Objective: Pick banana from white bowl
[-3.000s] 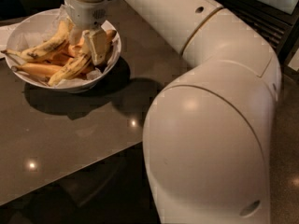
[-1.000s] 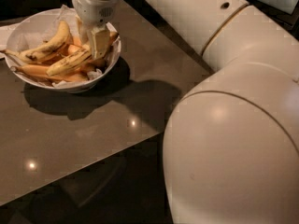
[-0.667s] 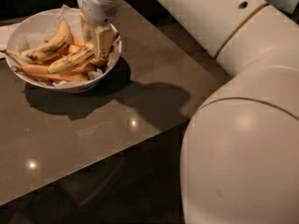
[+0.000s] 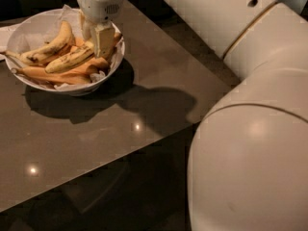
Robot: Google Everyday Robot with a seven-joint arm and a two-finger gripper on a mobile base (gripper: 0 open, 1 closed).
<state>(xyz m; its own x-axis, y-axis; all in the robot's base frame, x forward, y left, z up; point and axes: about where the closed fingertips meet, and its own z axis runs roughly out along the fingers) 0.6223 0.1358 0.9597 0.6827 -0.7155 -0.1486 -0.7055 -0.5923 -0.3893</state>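
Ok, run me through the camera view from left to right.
white bowl, its left wall → banana → claw, down at the bowl's right side by the banana's end → arm, its big rounded joint

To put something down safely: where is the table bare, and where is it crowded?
The table is bare in front of the white bowl and to its right, up to the arm. Crowded: the bowl itself, with the hand down in its right side.
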